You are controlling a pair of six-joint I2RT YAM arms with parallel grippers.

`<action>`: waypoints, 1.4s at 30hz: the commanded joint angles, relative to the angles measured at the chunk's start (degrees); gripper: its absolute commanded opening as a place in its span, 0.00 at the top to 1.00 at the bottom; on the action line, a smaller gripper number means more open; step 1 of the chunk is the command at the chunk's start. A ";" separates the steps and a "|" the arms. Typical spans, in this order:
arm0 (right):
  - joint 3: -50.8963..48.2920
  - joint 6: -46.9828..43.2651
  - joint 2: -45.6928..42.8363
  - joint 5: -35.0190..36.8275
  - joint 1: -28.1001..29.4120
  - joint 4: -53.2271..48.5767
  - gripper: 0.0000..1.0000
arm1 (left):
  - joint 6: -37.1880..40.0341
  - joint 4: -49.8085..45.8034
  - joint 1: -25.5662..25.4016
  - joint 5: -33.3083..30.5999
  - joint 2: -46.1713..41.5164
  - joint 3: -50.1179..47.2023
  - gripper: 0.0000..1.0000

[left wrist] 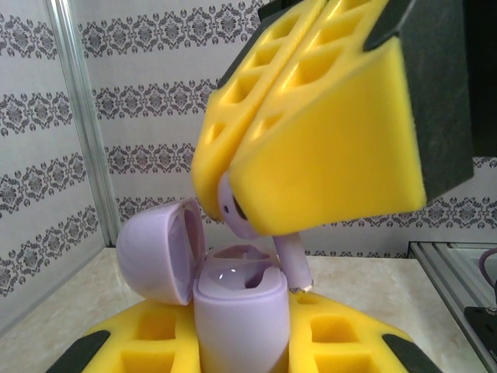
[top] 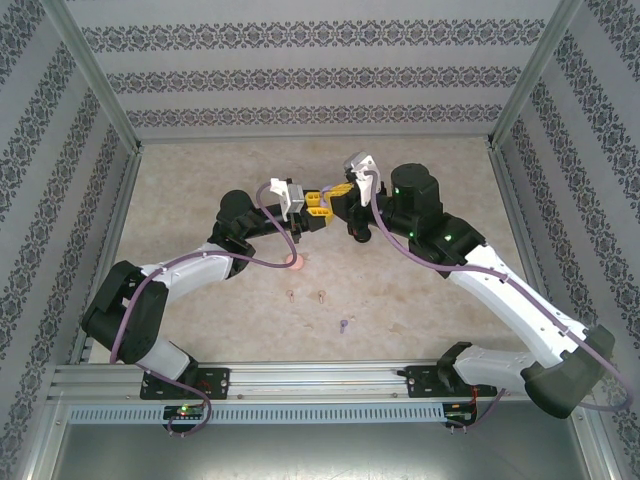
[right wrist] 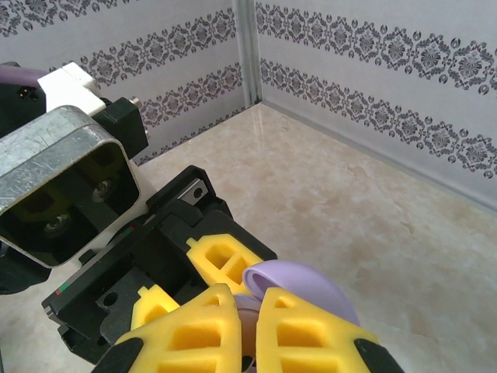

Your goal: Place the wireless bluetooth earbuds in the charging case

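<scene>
Up close, our right jaws are clamped on a purple earbud (left wrist: 227,203), its head pinched between them and its stem slanting down and to the right. Our left jaws are clamped on the case (left wrist: 241,307), gripping its lower body from both sides and holding it upright. The lid (left wrist: 159,249) stands open, hinged back to the left in the left wrist view. The purple earbud hangs just above the open case, not seated in a well. Its stem tip is at the right rim, and we cannot tell whether it touches.

From the right wrist we look down past our right jaws onto the lid, with the left jaws just beyond it.

In the top view both jaws meet above the middle of the worktop (top: 420,290), the left arm (top: 190,270) and right arm (top: 500,280) bending in from either side. Nearer the bases a pink case (top: 297,262) lies on the worktop. Closer in lie a tan earbud (top: 290,296) and a second tan earbud (top: 320,296) near each other, and a loose purple earbud (top: 343,325) sits a little to their right.
</scene>
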 commanded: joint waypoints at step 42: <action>-1.11 -0.23 0.64 0.99 -1.75 2.90 0.95 | -1.35 3.55 -0.75 1.82 0.01 1.74 1.00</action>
